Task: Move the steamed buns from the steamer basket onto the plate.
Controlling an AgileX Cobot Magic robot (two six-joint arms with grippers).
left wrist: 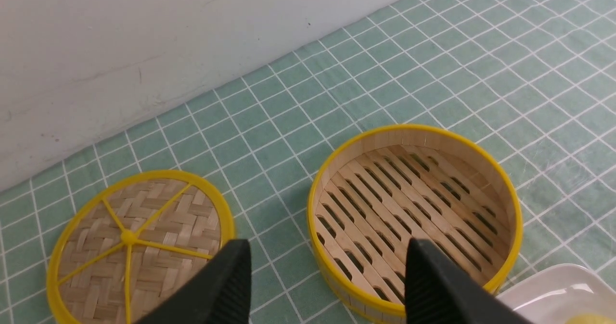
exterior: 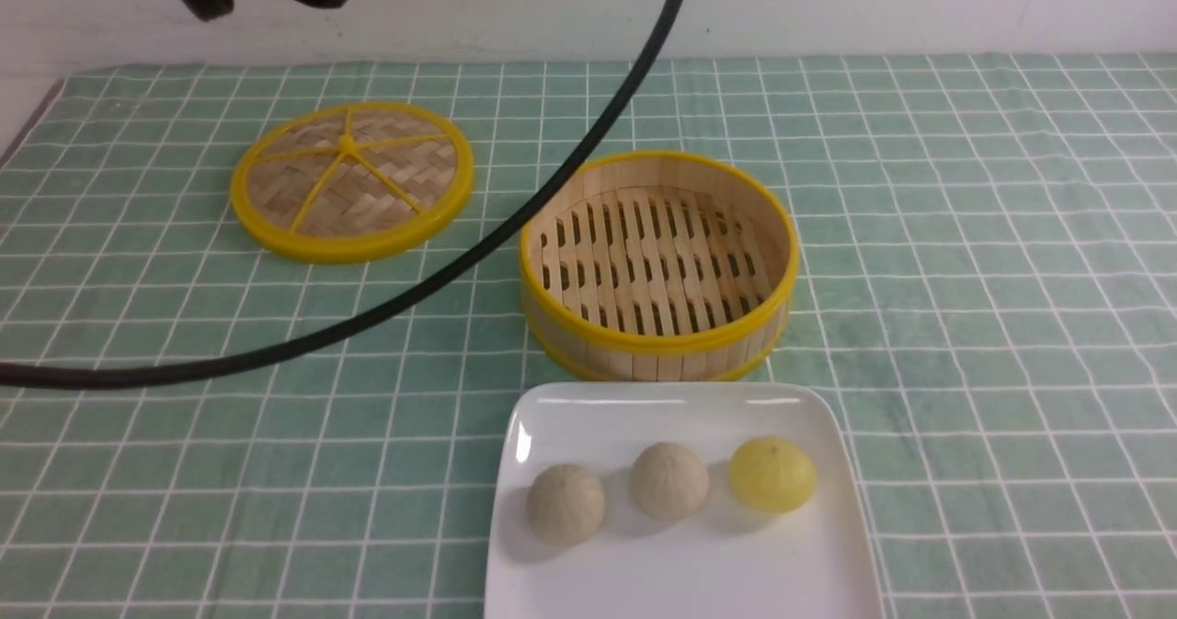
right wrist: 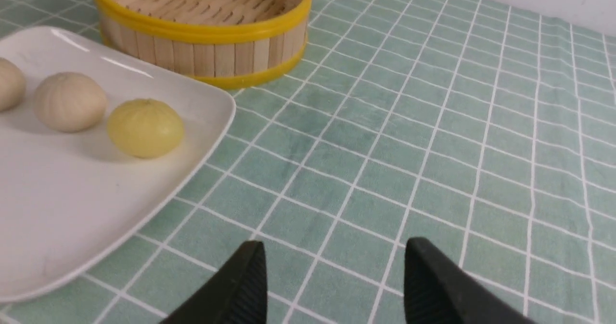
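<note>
White wall (exterior: 828, 3), faintly scuffed, runs along the far side. Green cloth (exterior: 965, 233) with white grid lies flat up to its foot. Lighting even, shadows soft.

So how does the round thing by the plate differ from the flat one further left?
The steamer basket is deep, with an upright wooden wall; the lid is flat. The basket's floor is gapped slats; the lid is woven, with yellow spokes. The basket sits by the plate; the lid lies apart, further left. Both are round and yellow-rimmed.
</note>
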